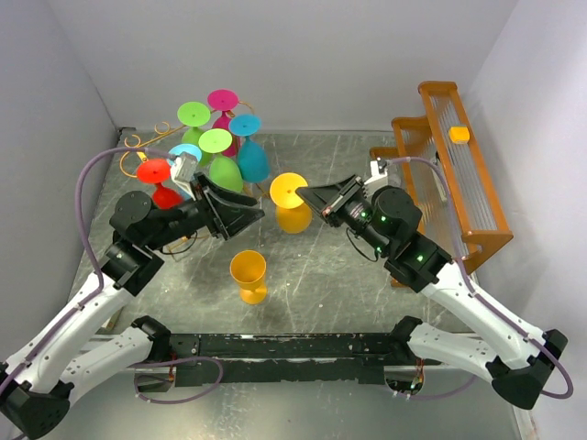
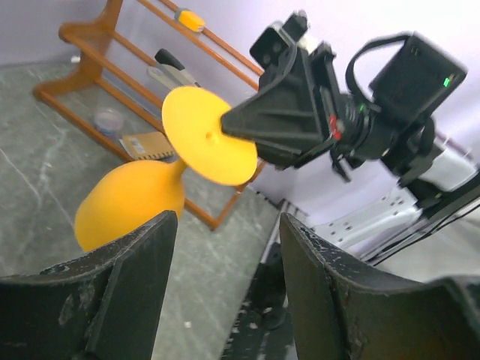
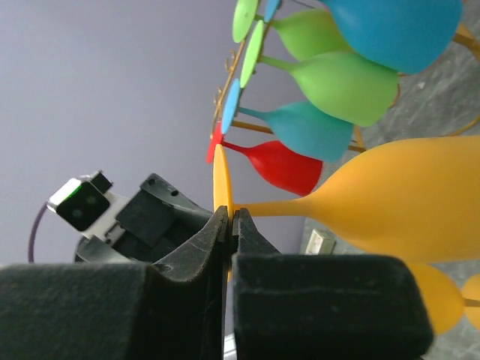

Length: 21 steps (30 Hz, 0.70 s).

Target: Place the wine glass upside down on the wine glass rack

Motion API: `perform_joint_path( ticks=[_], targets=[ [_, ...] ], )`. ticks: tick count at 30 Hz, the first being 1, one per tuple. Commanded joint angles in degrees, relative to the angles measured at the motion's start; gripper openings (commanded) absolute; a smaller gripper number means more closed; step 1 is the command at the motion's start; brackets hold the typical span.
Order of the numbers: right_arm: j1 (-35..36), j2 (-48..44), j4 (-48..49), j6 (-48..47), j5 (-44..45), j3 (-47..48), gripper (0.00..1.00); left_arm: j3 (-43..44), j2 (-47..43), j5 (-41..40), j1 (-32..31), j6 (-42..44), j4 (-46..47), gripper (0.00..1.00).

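A yellow wine glass hangs upside down and tilted at the table's middle, bowl low, foot up. My right gripper is shut on the rim of that foot; the right wrist view shows the pinch and the bowl. My left gripper is open and empty just left of the glass; in its view the glass lies ahead. The gold wire wine glass rack stands at the back left with several coloured glasses hanging upside down. The yellow bowl does not touch the table.
A second yellow glass stands upright near the front middle. A bulky orange-brown wooden rack with a small yellow item fills the right side. Grey walls close in the left, back and right.
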Motion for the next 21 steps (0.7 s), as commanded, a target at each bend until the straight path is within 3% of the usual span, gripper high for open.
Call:
perform_joint_path(
  ticks=[1,7,11,15,21],
  targets=[
    [-0.2,-1.5,1.6,-3.3,0.6,-2.5,0.00,3.8,0.9,-4.6,-0.2,-14.8,-3.1,0.68],
    [-0.2,0.1,3.5,-5.4,-3.0,-2.4,0.00,5.6,5.1,-3.9,-0.2,-22.7,-7.0,0.68],
    [-0.2,1.1,6.6,-6.2,-6.0,-2.9,0.00,6.1,5.7,-9.6,-0.1,-23.3,-12.8,0.71],
    [-0.2,1.9,9.5,-5.5,-8.6,-3.9,0.00,3.3,5.2,-8.6,-0.2,-26.2,-7.2,0.72],
    [-0.2,2.8,9.4,-5.5,-9.1,-3.8,0.00,2.6,5.9,-6.7,-0.2,-27.9,-4.5,0.59]
  ],
)
